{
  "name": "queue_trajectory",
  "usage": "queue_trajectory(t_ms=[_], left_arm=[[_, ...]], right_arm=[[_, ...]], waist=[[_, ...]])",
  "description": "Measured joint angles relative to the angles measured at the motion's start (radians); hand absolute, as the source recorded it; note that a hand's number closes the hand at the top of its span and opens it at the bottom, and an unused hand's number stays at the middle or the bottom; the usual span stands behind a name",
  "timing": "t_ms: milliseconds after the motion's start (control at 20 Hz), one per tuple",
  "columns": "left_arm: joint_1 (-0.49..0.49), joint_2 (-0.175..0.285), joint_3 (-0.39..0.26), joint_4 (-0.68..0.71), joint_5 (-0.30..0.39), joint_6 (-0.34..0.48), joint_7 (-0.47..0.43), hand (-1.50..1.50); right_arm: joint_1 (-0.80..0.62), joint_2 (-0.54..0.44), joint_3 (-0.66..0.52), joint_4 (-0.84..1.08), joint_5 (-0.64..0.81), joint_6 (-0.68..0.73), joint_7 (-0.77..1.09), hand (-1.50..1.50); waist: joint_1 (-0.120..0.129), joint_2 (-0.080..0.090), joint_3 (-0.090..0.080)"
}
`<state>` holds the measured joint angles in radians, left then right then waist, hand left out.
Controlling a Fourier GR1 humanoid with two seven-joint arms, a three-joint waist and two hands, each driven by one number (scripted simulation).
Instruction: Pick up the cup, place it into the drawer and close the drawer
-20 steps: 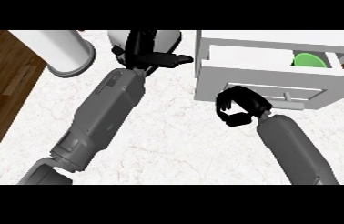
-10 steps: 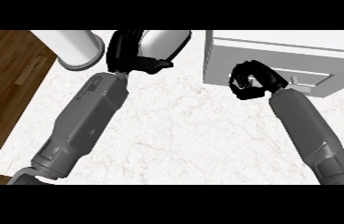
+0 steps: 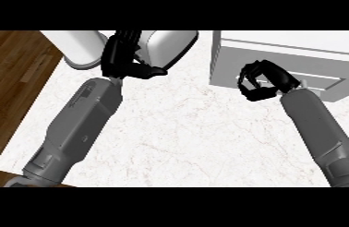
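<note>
Cup shows nowhere on the marble desk (image 3: 177,143), so my judgement is that it already lies inside the drawer (image 3: 228,60), hidden from above. That white drawer front looks pushed in, or nearly so; whether it sits fully flush cannot be told from here. Well to the left of the drawer the left forearm (image 3: 78,124) runs up the desk, and the right forearm (image 3: 317,124) rises just below the drawer. A rounded white object (image 3: 174,44) stands just left of the drawer, and a white cylinder (image 3: 81,48) farther left. The left hand (image 3: 126,60) rests beside that rounded object, fingers bent and together, holding nothing. The right hand (image 3: 262,80) is against the drawer's front, fingers curled together around nothing visible. Picking and placing seem done; at most a last push to close remains.
</note>
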<state>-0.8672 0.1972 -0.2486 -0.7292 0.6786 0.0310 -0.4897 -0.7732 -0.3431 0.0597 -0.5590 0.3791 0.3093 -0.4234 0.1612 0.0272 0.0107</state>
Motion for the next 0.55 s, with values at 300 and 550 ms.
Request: queue_trajectory(t_ms=[300, 550], left_arm=[[0.024, 0.009, -0.002, -0.018, 0.006, -0.028, 0.005, -1.50], [0.034, 0.009, -0.004, -0.033, 0.011, -0.044, 0.008, -1.50]], right_arm=[[0.013, -0.025, -0.018, -0.023, -0.046, 0.086, 0.002, 1.50], [0.023, -0.041, -0.027, -0.044, -0.077, 0.145, 0.010, 1.50]], waist=[[0.016, 0.007, 0.005], [0.026, 0.012, 0.010]])
